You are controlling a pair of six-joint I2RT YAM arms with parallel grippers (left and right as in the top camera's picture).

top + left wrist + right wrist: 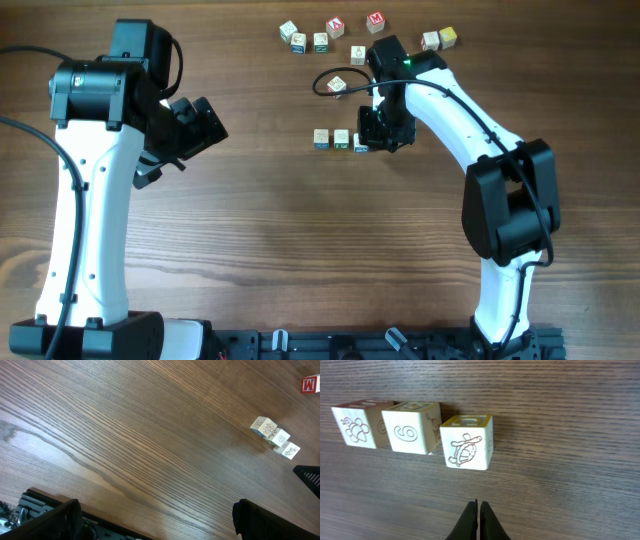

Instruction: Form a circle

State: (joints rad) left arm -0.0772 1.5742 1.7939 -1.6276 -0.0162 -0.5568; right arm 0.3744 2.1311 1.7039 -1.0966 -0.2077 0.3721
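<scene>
The right gripper (478, 519) is seen clenched, fingertips pressed together on nothing, just short of the turtle cube (468, 444) at 12 o'clock. From that cube a short row is carried toward 9 o'clock by the 6 cube (412, 432) and the left-end cube (356, 427), each just beside the last. Overhead, 9 loose cubes (335, 27) are scattered at 12 o'clock of this row, not in a ring. The left gripper (156, 510) is held spread wide over the table (150, 435), well apart at 9 o'clock.
</scene>
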